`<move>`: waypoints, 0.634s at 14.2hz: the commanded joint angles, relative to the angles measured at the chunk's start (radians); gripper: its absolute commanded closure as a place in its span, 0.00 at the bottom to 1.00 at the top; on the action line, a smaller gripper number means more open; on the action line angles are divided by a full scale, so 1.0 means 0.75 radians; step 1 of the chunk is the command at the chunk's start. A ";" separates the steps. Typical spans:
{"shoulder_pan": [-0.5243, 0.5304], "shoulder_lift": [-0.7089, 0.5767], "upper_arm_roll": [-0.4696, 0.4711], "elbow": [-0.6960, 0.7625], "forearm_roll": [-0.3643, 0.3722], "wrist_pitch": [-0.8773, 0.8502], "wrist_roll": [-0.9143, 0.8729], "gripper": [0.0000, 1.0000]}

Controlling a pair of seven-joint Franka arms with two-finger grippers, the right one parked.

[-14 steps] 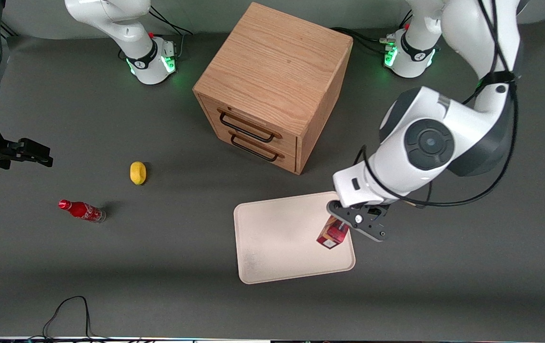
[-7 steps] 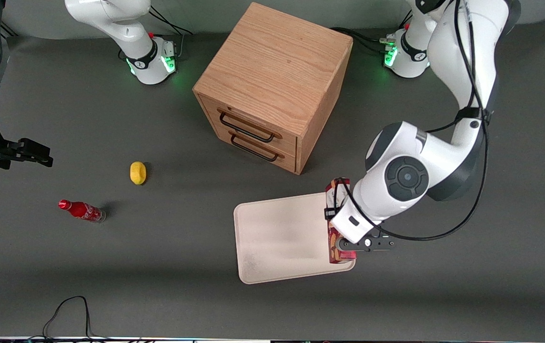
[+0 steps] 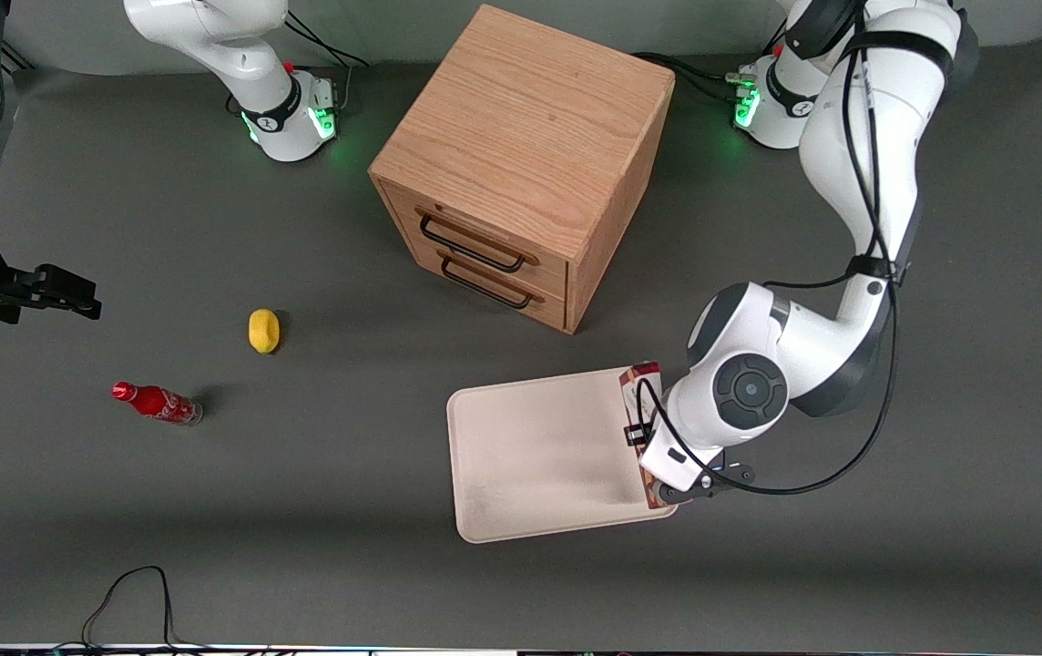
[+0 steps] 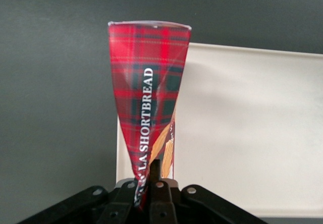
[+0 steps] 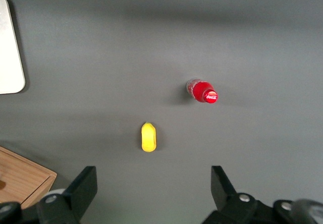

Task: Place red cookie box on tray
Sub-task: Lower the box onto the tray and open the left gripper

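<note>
On tray (image 3: 530,456), red cookie box (image 4: 149,95) pinched in end effector (image 4: 151,181); wrist-view detail only

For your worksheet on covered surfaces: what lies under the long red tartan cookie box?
Under the long red tartan cookie box lies the flat cream-white tray, along its edge toward the working arm. The hand is shut on the box. The arm covers the box's middle, so contact with the tray cannot be seen.

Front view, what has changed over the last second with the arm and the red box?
The left gripper carried the long red tartan cookie box lower, laying it along the working-arm edge of the cream-white rectangular tray, fingers still shut on it. The tray, wooden drawer cabinet, yellow lemon and red cola bottle stayed put.
</note>
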 commanded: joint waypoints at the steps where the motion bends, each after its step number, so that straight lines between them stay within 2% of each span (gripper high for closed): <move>1: -0.010 -0.007 0.007 -0.062 0.026 0.059 -0.033 1.00; 9: -0.014 0.025 0.007 -0.093 0.028 0.103 -0.037 1.00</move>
